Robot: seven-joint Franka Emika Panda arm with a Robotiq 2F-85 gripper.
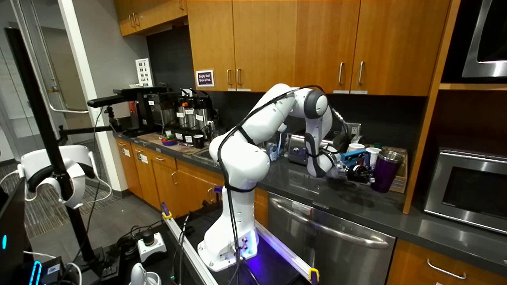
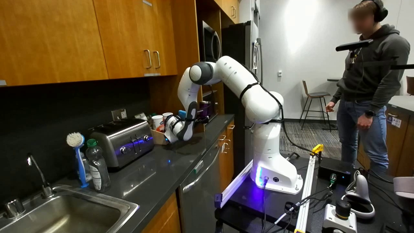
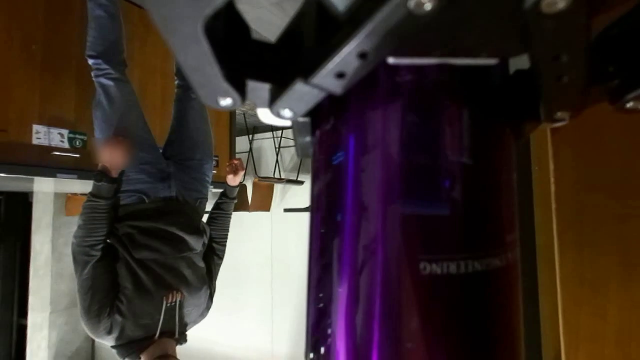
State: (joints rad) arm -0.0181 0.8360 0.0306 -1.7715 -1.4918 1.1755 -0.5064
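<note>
"Purple tumbler (image 3: 415, 225) fills much of the wrist view — what has hold of it?"

"The gripper (image 3: 417, 117). Its fingers (image 3: 303, 137) press in from opposite sides, clamped on the tumbler near one end. Everything there shows upside down, so the word ENGINEERING on the tumbler's wall is inverted."

"Where does that put it in the room?"

"At one end of the dark countertop (image 1: 301, 186), just in front of a cardboard box (image 1: 399, 184) and beside a wooden panel (image 1: 425, 130). It looks upright, or nearly so; I can't tell whether its base touches the countertop."

"What else is close by?"

"White cups (image 1: 373, 152) just past the gripper, in or behind the box — I can't say which. A silver toaster (image 2: 129, 145) sits further along. Past that, in an exterior view, a green-capped clear bottle (image 2: 96, 174) and a dish brush (image 2: 80, 161) stand near the sink (image 2: 77, 213)."

"Anyone about?"

"Yes, a person (image 2: 372, 71) stands near the robot arm (image 2: 263, 105), turned toward it. The same figure shows head-down in the wrist view, well apart from the tumbler."
</note>
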